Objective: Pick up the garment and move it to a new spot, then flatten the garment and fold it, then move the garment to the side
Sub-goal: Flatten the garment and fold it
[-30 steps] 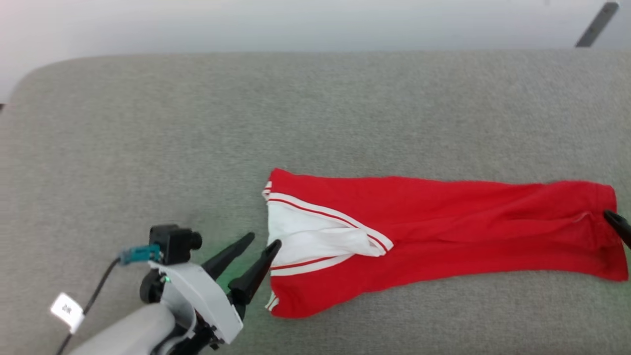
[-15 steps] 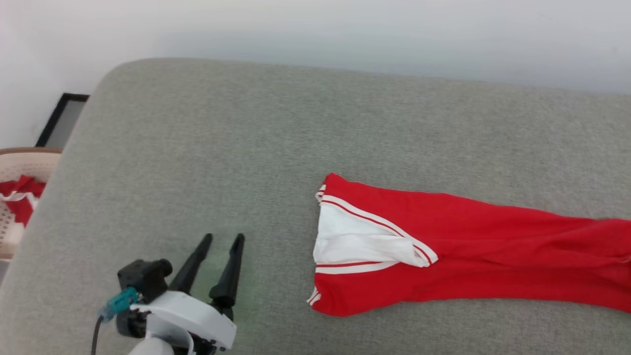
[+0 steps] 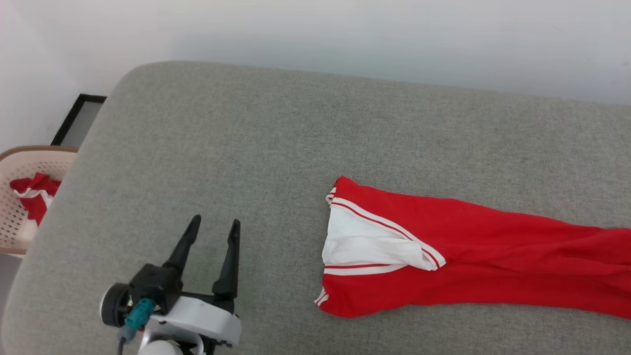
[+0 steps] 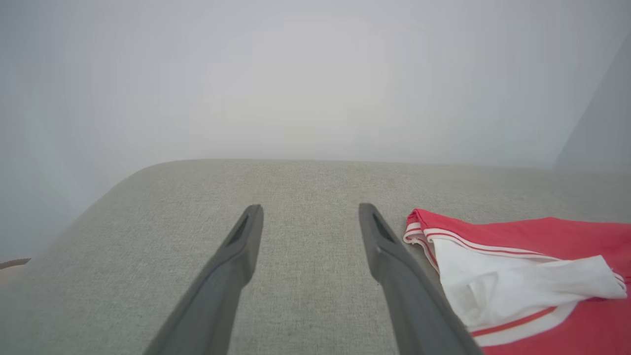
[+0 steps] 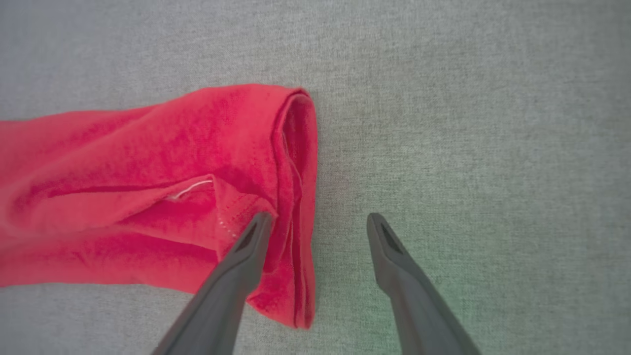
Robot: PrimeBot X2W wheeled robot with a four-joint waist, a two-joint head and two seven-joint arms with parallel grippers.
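red jersey [image 3: 493,256] lies as a long narrow strip at 3 to 4 o'clock on the grey cushion [image 3: 246,148], white sleeve [image 3: 365,244] tucked on top, so it looks folded lengthwise already. left gripper [image 3: 216,220] sits at 7 o'clock, fingers spread and empty, well apart from the sleeve end. right gripper [image 5: 319,217] hovers at the hem [image 5: 296,197], released too, one finger over the cloth, contact unclear. plenty of bare cushion toward 12 and 10 o'clock; past the rounded 9 o'clock edge waits a laundry basket [image 3: 12,158].

The garment [image 3: 468,256] runs off the right edge — basket [image 3: 15,217] cropped left.
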